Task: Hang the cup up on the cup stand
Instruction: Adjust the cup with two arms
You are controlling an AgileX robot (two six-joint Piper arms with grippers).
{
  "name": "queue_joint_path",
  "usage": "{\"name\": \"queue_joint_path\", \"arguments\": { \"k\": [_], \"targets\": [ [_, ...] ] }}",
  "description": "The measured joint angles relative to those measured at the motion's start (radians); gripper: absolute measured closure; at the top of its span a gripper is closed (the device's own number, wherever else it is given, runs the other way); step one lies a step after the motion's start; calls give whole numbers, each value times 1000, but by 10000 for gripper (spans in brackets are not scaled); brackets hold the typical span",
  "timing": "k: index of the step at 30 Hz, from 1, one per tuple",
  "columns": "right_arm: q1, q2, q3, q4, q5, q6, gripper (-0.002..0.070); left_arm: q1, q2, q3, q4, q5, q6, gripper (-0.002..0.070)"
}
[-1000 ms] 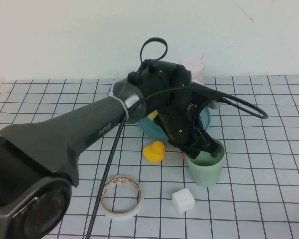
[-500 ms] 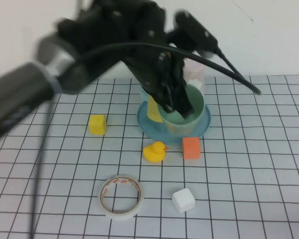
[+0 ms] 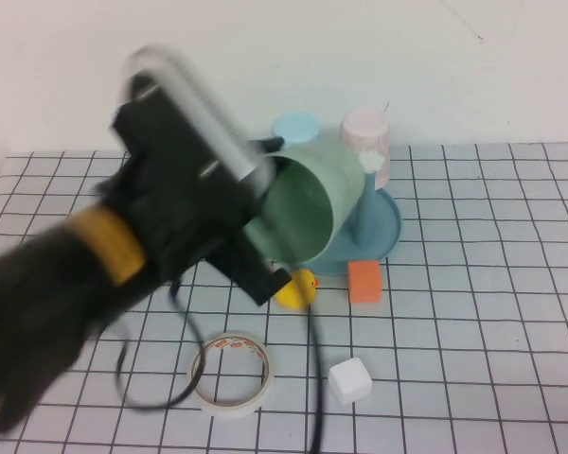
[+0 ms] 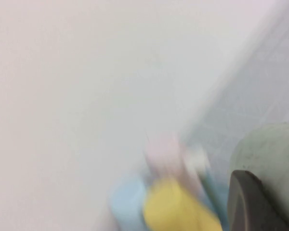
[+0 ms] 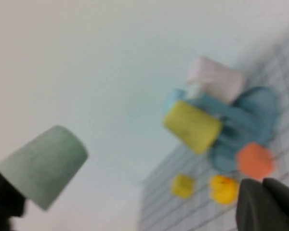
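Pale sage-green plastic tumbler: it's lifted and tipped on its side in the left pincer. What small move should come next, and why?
Probably carry the pale sage-green plastic tumbler mouth-first toward a free peg of the round teal-blue cup stand. The left pincer, shut on its rim, holds it tilted in the air beside the stand, not yet over any peg. The right pincer, shut, holds nothing and sits off to the side.

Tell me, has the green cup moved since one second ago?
Yes. The green cup, held in the left hand, rose off the table beside the white cube and now hangs tilted before the cup stand.
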Motion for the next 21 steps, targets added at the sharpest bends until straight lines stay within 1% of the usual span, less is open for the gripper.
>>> {"name": "queue_joint_path", "arguments": {
  "k": [2,4,5,7,12,16,21],
  "targets": [
    [0,0,0,123,38,-75,678,0,-29,102,-9,-204,8,658],
    [0,2,0,197,84,-108,678,0,-38,168,-36,-402,36,659],
    [0,16,0,226,117,-116,678,0,-38,188,-56,-477,56,659],
    [0,67,0,262,173,-127,678,0,-38,206,-109,-570,79,659],
    [0,247,-46,278,316,-237,678,0,-38,212,-275,-659,94,659],
    [0,448,-183,280,430,-358,678,0,-38,212,-398,-717,96,659],
    [0,736,-368,284,628,-470,678,0,-36,212,-495,-820,98,659]
  ]
}}
